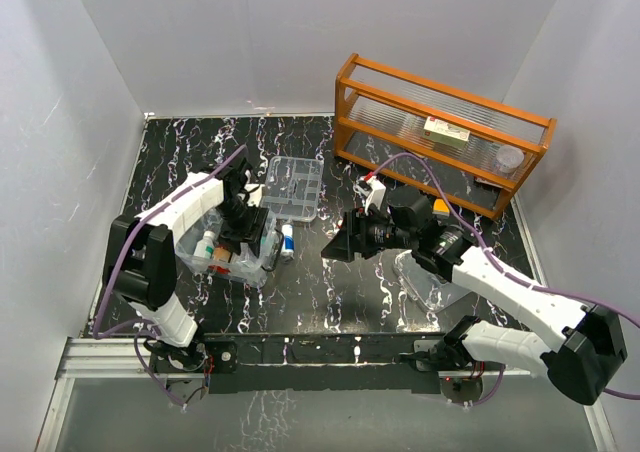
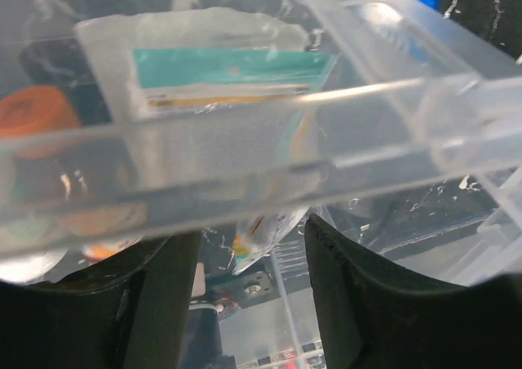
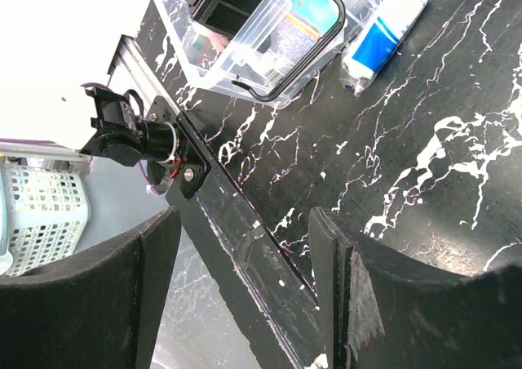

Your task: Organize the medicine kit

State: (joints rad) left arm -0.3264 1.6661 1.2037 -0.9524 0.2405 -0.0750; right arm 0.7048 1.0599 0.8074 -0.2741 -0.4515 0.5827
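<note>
**Figure: top, left-wrist and right-wrist views.**

**Placement.**
- The medicine kit, a clear plastic rounded-rectangular box (image 1: 255,275), stands lidless on the black, white-veined tabletop (image 1: 330,307) at the left. This probably lets loose items go in from above.
- The left hand (image 1: 243,230) reaches down over the box's far side. In its wrist view the fingers (image 2: 167,304) stand partly apart, close against the transparent wall, with nothing seen clamped between them. The pose suits either letting an item go into the box or readying for another.
- The kit's clear divided tray (image 1: 296,185) lies on the tabletop just beyond the box. It is presumably set aside so that the lower space can be reached.
- A blue-and-white tube (image 1: 287,240) lies just beside the box's right wall, outside it, and is probably yet to be packed.
- The right hand (image 1: 335,247) hovers over bare tabletop to the right of the tube. Its fingers are wide and empty, well clear of the left arm's work.
- A clear plastic piece (image 1: 430,277) under the right forearm is probably the lid.
- The orange wooden rack (image 1: 440,107) at the back right is not part of the kit.

**Appearance of the kit.**
- The walls are glassy and see-through, and reflections blur what lies inside.
- The contents that show are a flat packet with a teal label (image 2: 228,71), an orange-capped container (image 2: 37,112) and a small white bottle with a green band (image 1: 207,242).
- A thin dark wire handle (image 3: 306,46) curves across one end.
</note>
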